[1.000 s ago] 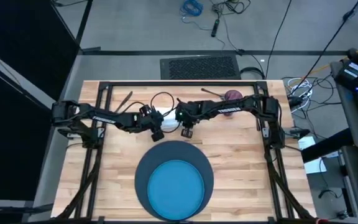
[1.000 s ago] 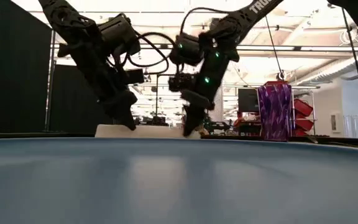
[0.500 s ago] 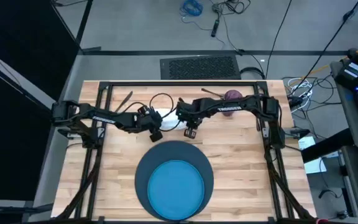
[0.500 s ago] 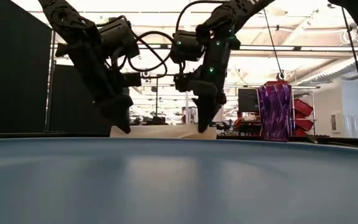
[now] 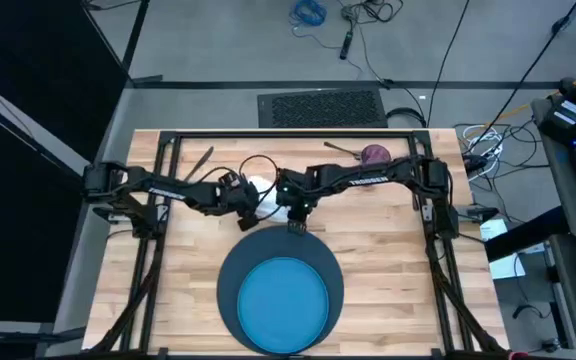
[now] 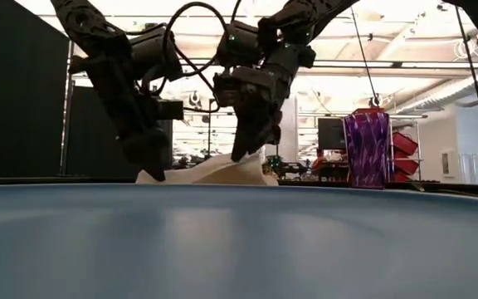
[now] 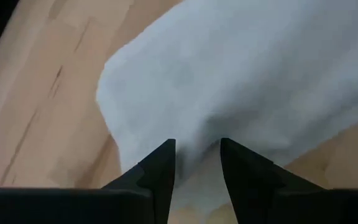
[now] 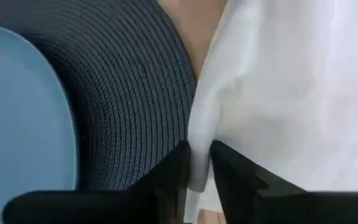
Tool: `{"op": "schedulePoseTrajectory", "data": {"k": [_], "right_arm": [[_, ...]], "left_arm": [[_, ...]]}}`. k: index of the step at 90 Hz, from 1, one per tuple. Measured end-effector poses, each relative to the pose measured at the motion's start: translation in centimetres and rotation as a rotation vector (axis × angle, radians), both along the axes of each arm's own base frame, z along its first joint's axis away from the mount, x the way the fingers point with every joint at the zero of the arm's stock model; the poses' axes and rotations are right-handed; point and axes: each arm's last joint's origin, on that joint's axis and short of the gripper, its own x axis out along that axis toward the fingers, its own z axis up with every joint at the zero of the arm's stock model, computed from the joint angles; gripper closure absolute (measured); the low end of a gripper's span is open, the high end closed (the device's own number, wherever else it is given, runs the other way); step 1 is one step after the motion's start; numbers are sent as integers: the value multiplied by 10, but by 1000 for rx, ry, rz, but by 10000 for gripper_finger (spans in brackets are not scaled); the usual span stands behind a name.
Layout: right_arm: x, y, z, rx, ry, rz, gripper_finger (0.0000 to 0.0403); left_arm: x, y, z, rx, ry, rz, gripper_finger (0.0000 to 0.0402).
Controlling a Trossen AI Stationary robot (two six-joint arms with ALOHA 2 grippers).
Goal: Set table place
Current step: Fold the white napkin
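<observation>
Wood table (image 5: 368, 250) | left gripper (image 7: 197, 163) open over white napkin, right gripper (image 8: 197, 163) pinches it | mat (image 8: 135, 93) just beside right one

Robotics lab, floor cables (image 5: 348, 15), red bins (image 6: 402, 154)

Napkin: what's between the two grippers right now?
Only the white napkin spans that gap. In the low view, the left gripper is open over one end and the right gripper lifts the other; each wrist view shows fabric between its fingers.
</observation>
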Motion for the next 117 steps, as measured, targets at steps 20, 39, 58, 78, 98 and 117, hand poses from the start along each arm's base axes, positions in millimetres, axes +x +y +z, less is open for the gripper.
{"op": "schedulePoseTrajectory", "data": {"k": [20,39,58,78,98,117], "right_arm": [[-4,-2,3,-33,46,57,241],[-20,-18,-2,-161,199,56,210],[-27,-38,-3,-154,227,35,213],[-39,-51,-4,-129,306,12,215],[-42,-56,-4,-125,318,4,215],[-44,-55,-4,-117,339,8,215]], "left_arm": [[0,-1,0,-9,-11,18,288],[-1,1,-2,-82,-1,-9,288],[10,3,-6,-95,-89,-13,288],[7,2,-29,-119,65,-6,288],[4,7,-31,-9,154,-84,288],[-13,23,-29,-1,313,-92,288]]}}
